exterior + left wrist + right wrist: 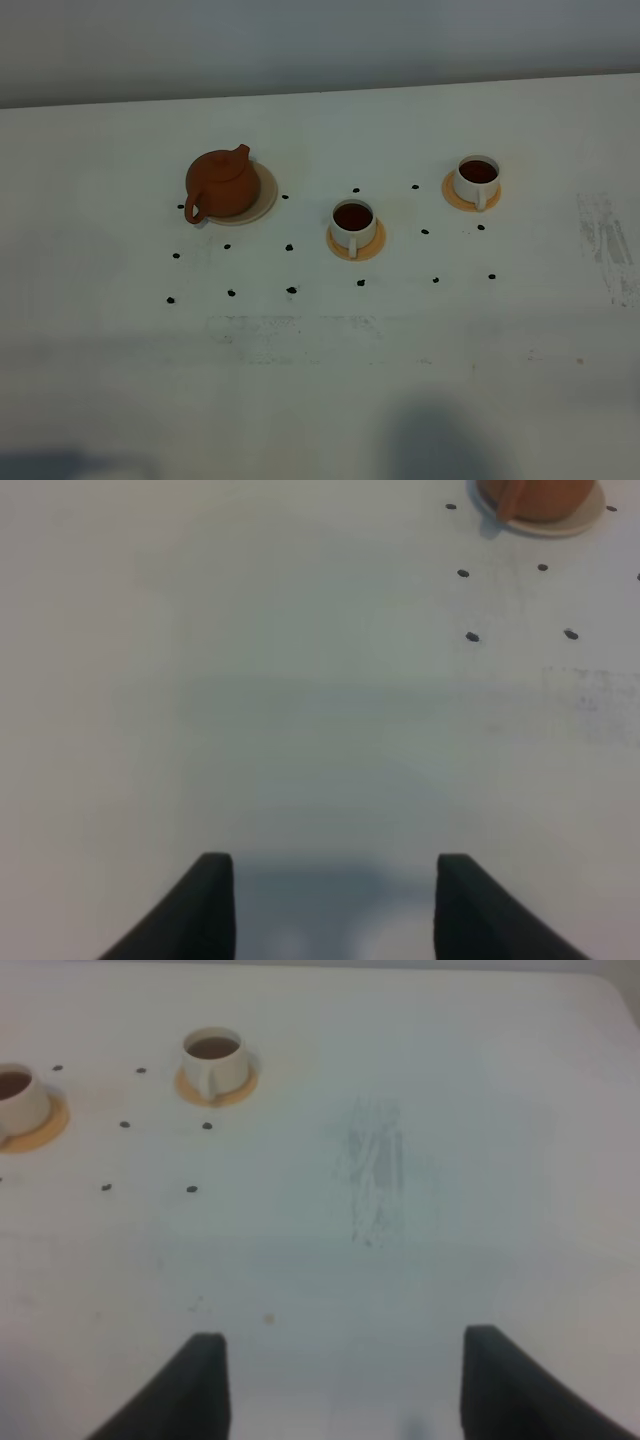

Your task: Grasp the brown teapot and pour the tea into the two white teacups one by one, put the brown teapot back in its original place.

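The brown teapot (222,183) sits upright on its cream saucer (266,192) at the far left of the bench (320,380), spout pointing away and loop handle toward the near-left. Both white teacups hold dark tea: the nearer cup (353,224) stands on its orange coaster (372,247) near the middle, and the farther cup (477,179) on its own coaster (452,195) to the right, well apart from the pot.

Judging from this, pouring is done and the pot is back in its place, so the task looks complete or in its last step (nothing is left to fill).

The left hand (335,905) hangs over bare bench, well clear of the teapot, its fingers spread wide with nothing between them. The right hand (342,1385) is likewise wide and empty, near the right side, short of the cups. Neither arm shows in the high view.

The next move probably calls only for keeping both arms back, away from the full cups, since any sweep across the middle could tip one.
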